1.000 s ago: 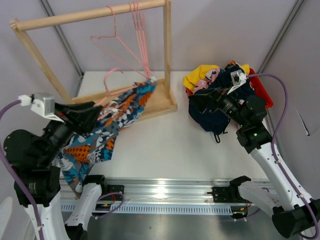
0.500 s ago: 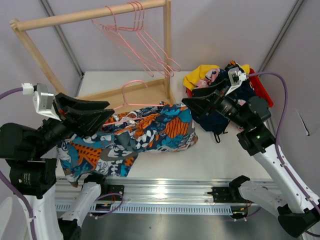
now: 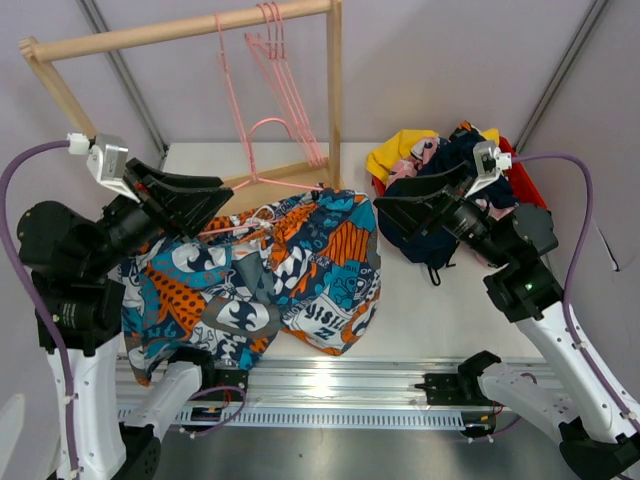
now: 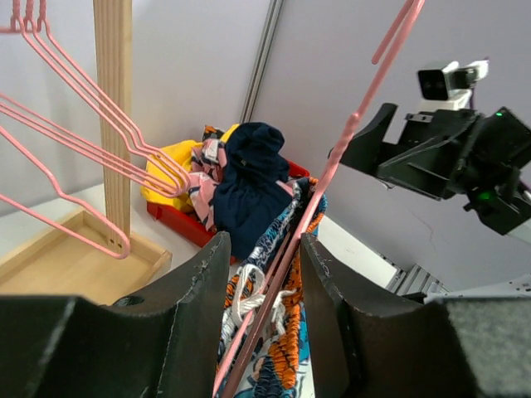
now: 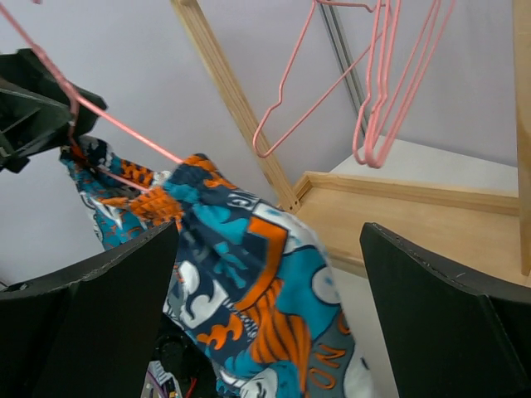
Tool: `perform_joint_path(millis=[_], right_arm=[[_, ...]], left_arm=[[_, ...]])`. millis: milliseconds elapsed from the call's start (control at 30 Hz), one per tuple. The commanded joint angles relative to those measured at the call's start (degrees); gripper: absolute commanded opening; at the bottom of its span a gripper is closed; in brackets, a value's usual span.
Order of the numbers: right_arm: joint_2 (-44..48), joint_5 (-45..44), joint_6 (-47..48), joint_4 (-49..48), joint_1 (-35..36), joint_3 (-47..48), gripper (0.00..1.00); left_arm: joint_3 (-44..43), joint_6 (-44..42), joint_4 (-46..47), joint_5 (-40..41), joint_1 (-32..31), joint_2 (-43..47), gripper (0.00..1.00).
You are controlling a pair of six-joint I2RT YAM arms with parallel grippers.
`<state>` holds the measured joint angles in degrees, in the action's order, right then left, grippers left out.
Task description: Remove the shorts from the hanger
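piled shorts [image 3: 400,152] hide most of the red bin [image 3: 533,195].

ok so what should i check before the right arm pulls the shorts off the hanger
1. Left gripper shut on the pink hanger: ok.
2. Right gripper open: ok.
3. Cloth between the right fingers: cannot tell; the tips sit at the patterned shorts' right edge.
4. Shorts off the hanger: not ok, still on its wire.

Patterned shorts [image 3: 290,270] hanging over the near-left table [image 3: 420,290], pink hanger [image 4: 315,195] slanting above them, wooden rack [image 3: 334,100] and hanging hangers [image 3: 283,60] behind, clothes pile [image 3: 395,155] far right, bare table strip between shorts and pile
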<state>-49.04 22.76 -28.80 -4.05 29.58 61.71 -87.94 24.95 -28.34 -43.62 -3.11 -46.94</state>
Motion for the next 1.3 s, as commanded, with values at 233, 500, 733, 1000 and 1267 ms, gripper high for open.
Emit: perform_joint_path(millis=[233,500,733,1000,1267], right_arm=[[-1.41,6.15,-4.77,-10.07,0.39,-3.87,0.99],[-6.41,5.27,-5.31,-15.63,1.7,-10.21,0.99],[-9.23,5.36,-5.22,-18.71,1.88,-10.82,0.82],[-5.21,-2.08,-2.24,-15.56,1.88,-12.67,0.0],[3.42,-1.87,-5.47,-10.27,-13.56,-16.1,0.0]], left_arm=[[-0.56,1.76,6.98,0.2,-0.23,-1.75,0.0],[-4.87,4.32,8.82,-2.52,-0.31,-3.33,0.0],[-4.96,4.76,9.0,-3.05,-0.31,-3.51,0.0],[-8.29,-2.26,0.86,3.88,-0.31,-4.03,0.0],[-16.91,-11.32,-9.45,12.68,-0.31,-5.89,0.0]])
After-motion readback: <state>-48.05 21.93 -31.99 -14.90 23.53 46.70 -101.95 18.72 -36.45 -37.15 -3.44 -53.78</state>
